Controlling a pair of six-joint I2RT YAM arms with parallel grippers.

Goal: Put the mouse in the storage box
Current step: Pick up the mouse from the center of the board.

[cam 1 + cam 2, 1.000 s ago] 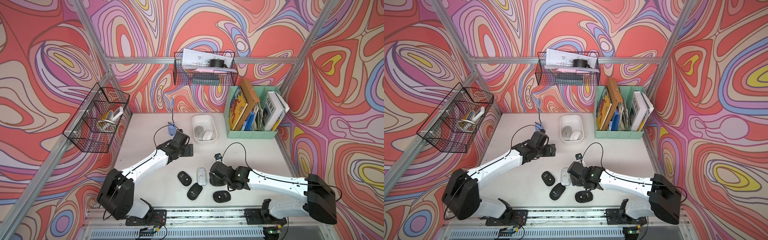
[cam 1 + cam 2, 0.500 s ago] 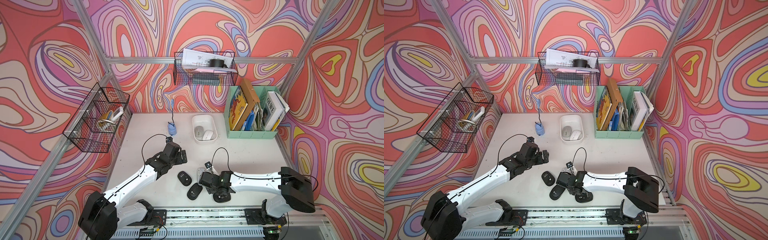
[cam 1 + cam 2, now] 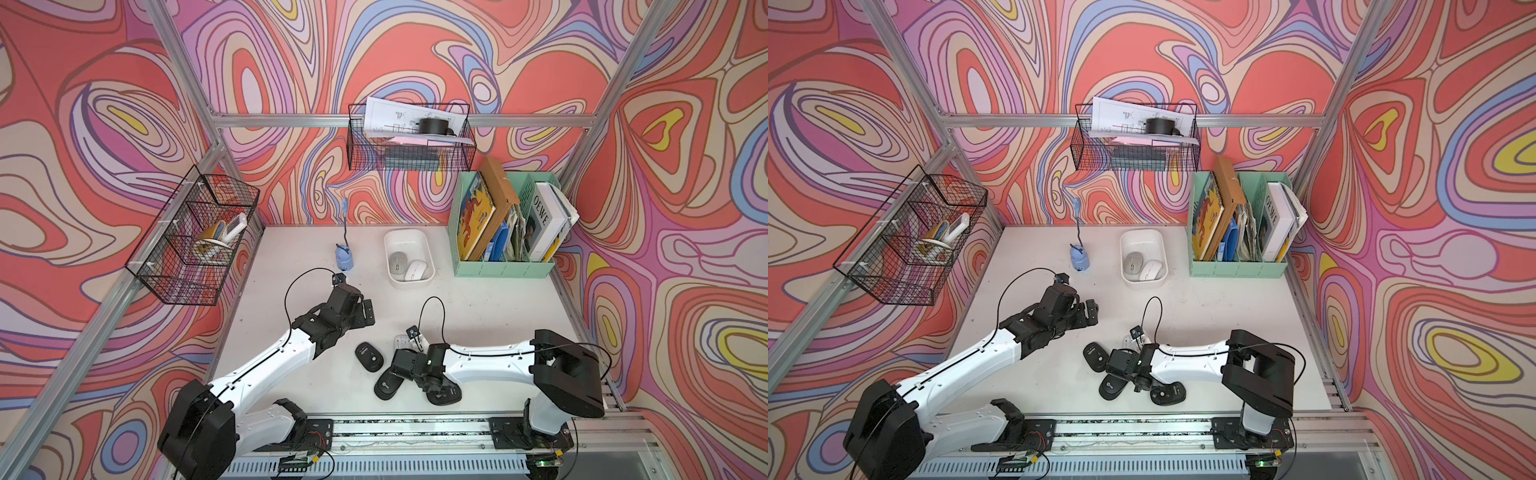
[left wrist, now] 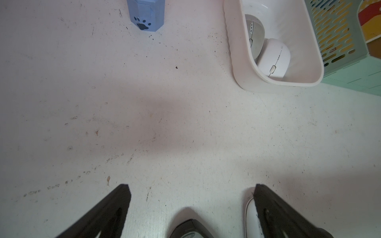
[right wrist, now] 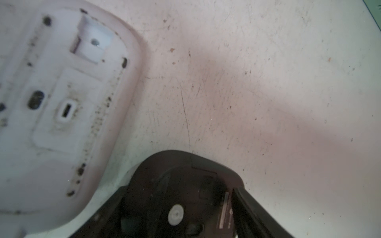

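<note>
The white storage box [image 3: 409, 283] [image 3: 1144, 284] [image 4: 247, 78] stands at the back of the table with a grey mouse [image 3: 398, 262] and a white mouse [image 3: 417, 269] [image 4: 274, 57] inside. Near the front edge lie three black mice and an upside-down white mouse [image 3: 400, 341] [image 5: 61, 103]. My right gripper [image 3: 397, 370] [image 3: 1116, 370] is low over one black mouse [image 3: 386, 385] [image 5: 185, 195], its fingers [image 5: 247, 206] on both sides of it. The left gripper [image 3: 368, 313] [image 4: 190, 188] hovers open and empty over bare table, left of the box.
A blue paw-print holder [image 3: 344, 262] [image 4: 146, 16] stands left of the box and a mint-green file organizer [image 3: 503, 266] right of it. Black wire baskets [image 3: 195, 241] hang on the left and back walls. Two other black mice [image 3: 369, 356] [image 3: 444, 392] lie left of the right gripper.
The left arm drew back from the box toward the front left, staying open. The right arm came down over the mice, and its jaws narrowed onto the black mouse.
</note>
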